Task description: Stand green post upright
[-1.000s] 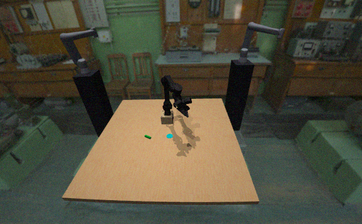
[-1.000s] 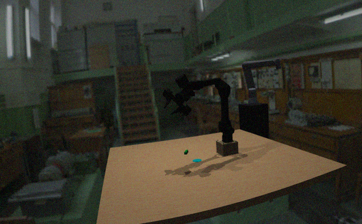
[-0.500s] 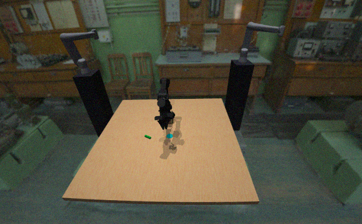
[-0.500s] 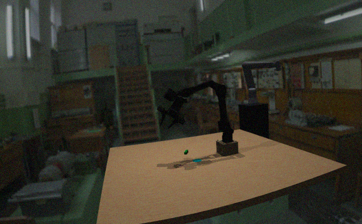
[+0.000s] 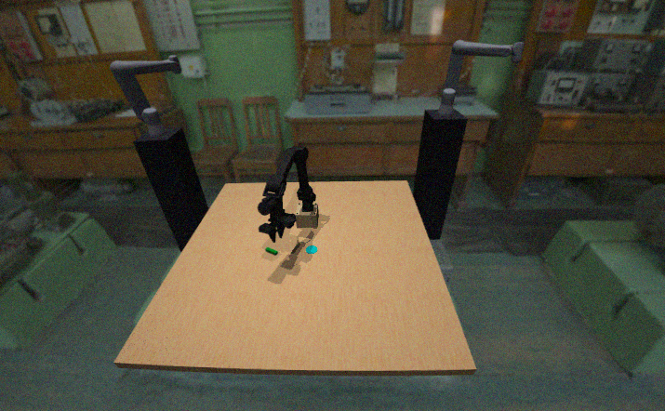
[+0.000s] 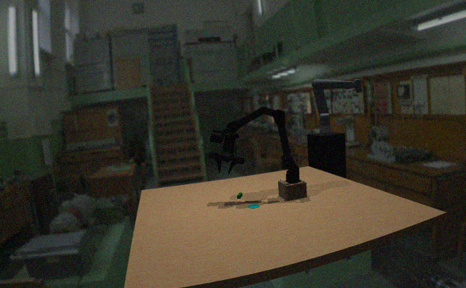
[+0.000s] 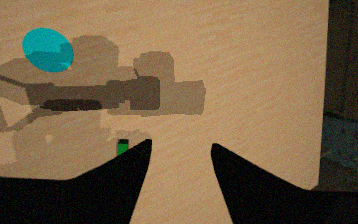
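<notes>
The green post (image 5: 272, 250) (image 6: 239, 195) lies on its side on the table, left of the cyan circle in the top view. In the wrist view only one end of the post (image 7: 123, 149) shows, beside the left finger, which hides the rest. The cyan circle (image 5: 312, 249) (image 6: 253, 206) (image 7: 48, 50) is flat on the table with nothing standing on it. My gripper (image 5: 277, 240) (image 6: 223, 172) (image 7: 181, 146) is open and empty, pointing down, held above the table near the post. The post is not between the fingers.
The wooden table (image 5: 325, 316) (image 6: 191, 236) (image 7: 270, 90) carries the arm's base block (image 5: 307, 219) (image 6: 292, 190), behind the circle in the top view. The arm's shadow falls between post and circle. Two grey arms on black pedestals (image 5: 171, 183) (image 5: 439, 168) stand beyond the table's sides.
</notes>
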`<state>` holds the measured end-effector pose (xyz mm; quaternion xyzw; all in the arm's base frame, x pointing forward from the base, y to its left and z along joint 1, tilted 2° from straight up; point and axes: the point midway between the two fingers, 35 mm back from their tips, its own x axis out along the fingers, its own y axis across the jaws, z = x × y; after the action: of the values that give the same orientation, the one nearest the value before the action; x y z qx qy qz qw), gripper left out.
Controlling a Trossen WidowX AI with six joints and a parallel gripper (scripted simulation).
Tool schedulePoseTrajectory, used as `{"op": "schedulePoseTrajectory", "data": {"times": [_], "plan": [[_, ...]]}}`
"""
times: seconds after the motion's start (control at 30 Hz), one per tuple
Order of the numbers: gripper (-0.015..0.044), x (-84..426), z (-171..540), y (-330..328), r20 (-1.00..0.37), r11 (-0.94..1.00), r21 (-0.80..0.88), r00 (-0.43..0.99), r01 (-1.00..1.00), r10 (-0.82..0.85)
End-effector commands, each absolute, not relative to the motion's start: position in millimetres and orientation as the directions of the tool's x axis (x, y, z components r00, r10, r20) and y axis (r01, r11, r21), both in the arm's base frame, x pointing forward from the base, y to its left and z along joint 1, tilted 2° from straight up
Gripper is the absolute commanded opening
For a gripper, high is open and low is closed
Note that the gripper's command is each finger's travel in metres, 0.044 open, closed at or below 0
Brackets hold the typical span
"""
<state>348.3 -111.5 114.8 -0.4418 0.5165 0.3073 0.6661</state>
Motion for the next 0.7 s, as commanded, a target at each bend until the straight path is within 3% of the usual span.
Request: {"op": "schedulePoseTrajectory", "data": {"times": [0.0,0.23,0.4,0.67], "plan": [[0.0233,322.1,98.0,-131.9,-0.983,0.444,-0.179,0.180,-0.878,-0.040],[0.0233,272.6,74.7,-160.8,-1.000,0.488,-0.012,0.019,-0.873,0.010],[0.0233,273.0,64.3,-162.3,-1.000,0.489,-0.008,0.016,-0.872,0.012],[0.0233,272.9,-41.9,-159.9,-1.000,0.489,-0.007,0.015,-0.872,0.012]]}}
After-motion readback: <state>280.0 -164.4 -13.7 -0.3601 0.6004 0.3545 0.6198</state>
